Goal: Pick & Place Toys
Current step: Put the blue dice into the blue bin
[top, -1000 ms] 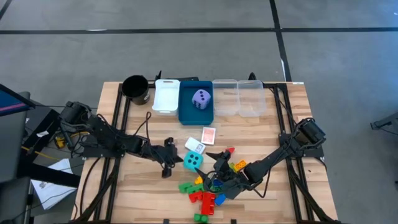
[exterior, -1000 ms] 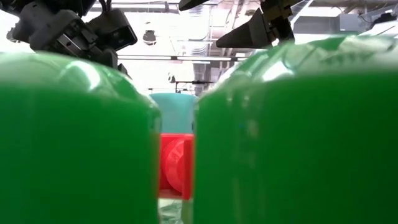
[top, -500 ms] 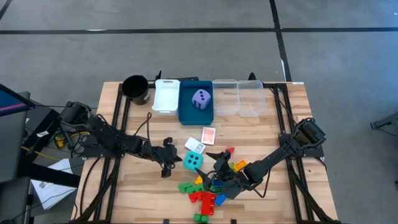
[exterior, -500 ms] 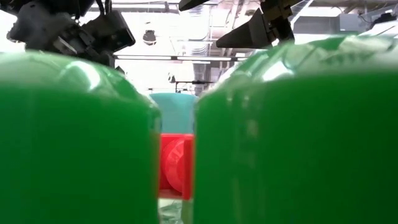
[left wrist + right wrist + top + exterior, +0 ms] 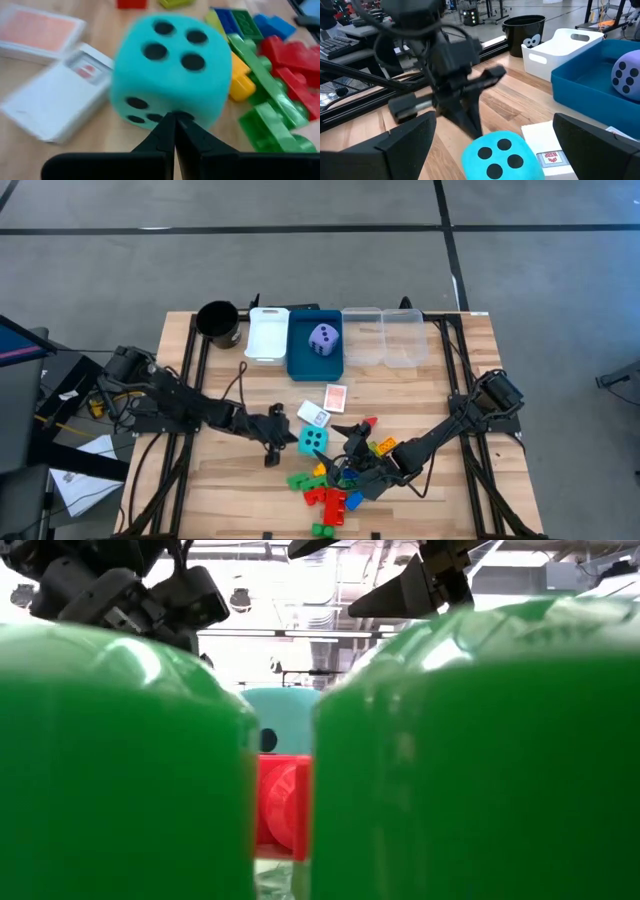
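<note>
Grey concrete floor point(image 5: 300, 260) all around, crossed by dark lines that mark out large squares. In the middle, a pale butcher-block table point(image 5: 230, 490) of wooden planks, edged and crossed by black metal rails point(image 5: 190, 380). Off its left side, a dark desk or cart point(image 5: 30, 420) with loose papers and tangled cables. Beyond the table, at bench height, more workbenches with a keyboard point(image 5: 332, 55) and assorted equipment, plus a dark frame on castors point(image 5: 485, 10) standing on the shiny grey floor. Overhead, seen from table level, a bright white ceiling point(image 5: 300, 600) hung with pipes, ducts and long strip lights.
</note>
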Robot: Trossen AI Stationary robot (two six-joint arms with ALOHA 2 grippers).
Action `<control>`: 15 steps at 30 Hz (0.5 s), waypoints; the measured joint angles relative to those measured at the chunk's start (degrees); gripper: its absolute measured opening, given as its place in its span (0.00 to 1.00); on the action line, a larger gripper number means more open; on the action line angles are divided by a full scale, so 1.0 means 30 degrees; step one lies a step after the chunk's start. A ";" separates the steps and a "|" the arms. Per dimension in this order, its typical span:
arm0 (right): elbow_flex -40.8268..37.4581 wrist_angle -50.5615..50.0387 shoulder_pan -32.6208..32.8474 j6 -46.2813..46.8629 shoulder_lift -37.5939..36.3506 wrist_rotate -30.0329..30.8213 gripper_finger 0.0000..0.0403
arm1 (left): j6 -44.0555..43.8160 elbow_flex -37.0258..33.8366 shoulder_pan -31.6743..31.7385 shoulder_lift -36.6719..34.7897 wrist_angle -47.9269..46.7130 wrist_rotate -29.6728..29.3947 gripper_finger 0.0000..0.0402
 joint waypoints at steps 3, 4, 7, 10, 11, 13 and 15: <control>0.0000 -0.0136 0.0000 0.0006 0.0000 -0.0001 0.98 | -0.0059 0.0000 0.0000 0.0969 0.0535 0.0707 0.00; 0.0000 -0.0237 0.0000 0.0007 0.0000 -0.0007 0.98 | -0.0065 0.0000 0.0000 0.1130 0.0550 0.0715 0.00; -0.0007 -0.0666 0.0000 0.0004 0.0000 -0.0443 0.98 | -0.0060 -0.0007 0.0183 0.1146 0.0237 0.0528 0.00; -0.0007 -0.1623 0.0000 0.0339 0.0000 -0.1416 0.98 | 0.0209 -0.0007 0.0588 0.0348 -0.0736 0.0457 0.00; -0.0007 -0.2103 0.0000 0.0472 0.0000 -0.1835 0.98 | 0.0410 0.0006 0.0760 0.0019 -0.1016 0.0403 0.00; -0.0007 -0.3310 0.0000 0.0713 0.0000 -0.2945 0.98 | 0.0454 -0.0001 0.1081 -0.0889 -0.2324 0.0128 0.00; -0.0007 -0.4579 0.0000 0.0990 0.0000 -0.3870 0.98 | 0.0495 -0.0007 0.1351 -0.1768 -0.3215 -0.0318 0.00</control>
